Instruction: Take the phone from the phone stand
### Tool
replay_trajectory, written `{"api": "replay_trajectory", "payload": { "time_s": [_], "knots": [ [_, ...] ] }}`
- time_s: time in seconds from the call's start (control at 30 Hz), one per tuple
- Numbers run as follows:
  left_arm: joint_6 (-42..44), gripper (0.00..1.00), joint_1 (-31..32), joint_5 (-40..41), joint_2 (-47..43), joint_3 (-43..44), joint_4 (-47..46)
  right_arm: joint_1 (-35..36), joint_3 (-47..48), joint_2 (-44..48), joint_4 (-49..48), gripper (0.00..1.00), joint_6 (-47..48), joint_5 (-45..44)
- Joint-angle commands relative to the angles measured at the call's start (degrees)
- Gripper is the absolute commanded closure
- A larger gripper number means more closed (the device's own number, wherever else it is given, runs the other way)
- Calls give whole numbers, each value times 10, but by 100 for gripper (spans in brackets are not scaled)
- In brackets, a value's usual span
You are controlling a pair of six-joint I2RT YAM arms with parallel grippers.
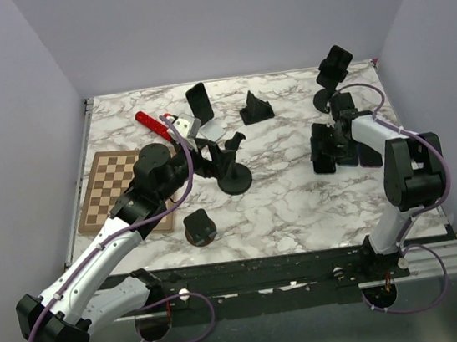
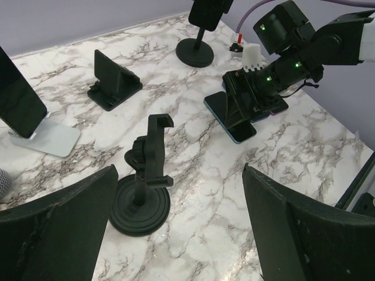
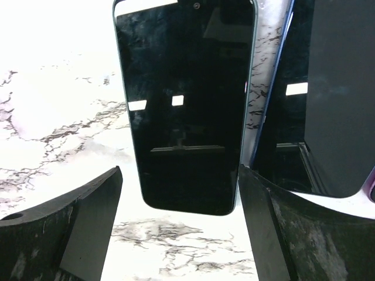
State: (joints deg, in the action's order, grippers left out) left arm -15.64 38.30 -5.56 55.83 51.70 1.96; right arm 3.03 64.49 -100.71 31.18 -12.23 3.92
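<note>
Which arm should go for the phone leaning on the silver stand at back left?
Left. The left gripper, open, is close by that phone on the silver stand; the right gripper hovers over flat phones across the table, farther away.

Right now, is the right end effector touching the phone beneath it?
Cannot tell. Right wrist view: marble separates the phone from one right end effector finger; the other finger's edge meets it.

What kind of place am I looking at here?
Probably a robot lab test cell: a marble-patterned table boxed in by plain walls, a left arm and right arm bolted at its near edge, a chessboard as a prop.
</note>
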Motion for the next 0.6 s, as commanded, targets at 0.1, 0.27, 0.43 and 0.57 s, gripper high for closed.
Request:
{"api": "replay_trajectory", "payload": {
  "time_s": [0.1, 0.27, 0.43, 0.57],
  "knots": [
    [11, 4, -2, 41, -13, 11, 7, 13, 21, 48, 14, 13, -11, -36],
    [12, 3, -7, 89, -16, 7, 6, 38, 49, 94, 9, 13, -14, -62],
    [-1, 2, -20, 147, -26, -6, -3, 112, 76, 123, -41, 8, -27, -69],
    [-22, 2, -46, 168, -28, -12, -5, 168, 105, 109, -110, 0, -57, -55]
  ]
}}
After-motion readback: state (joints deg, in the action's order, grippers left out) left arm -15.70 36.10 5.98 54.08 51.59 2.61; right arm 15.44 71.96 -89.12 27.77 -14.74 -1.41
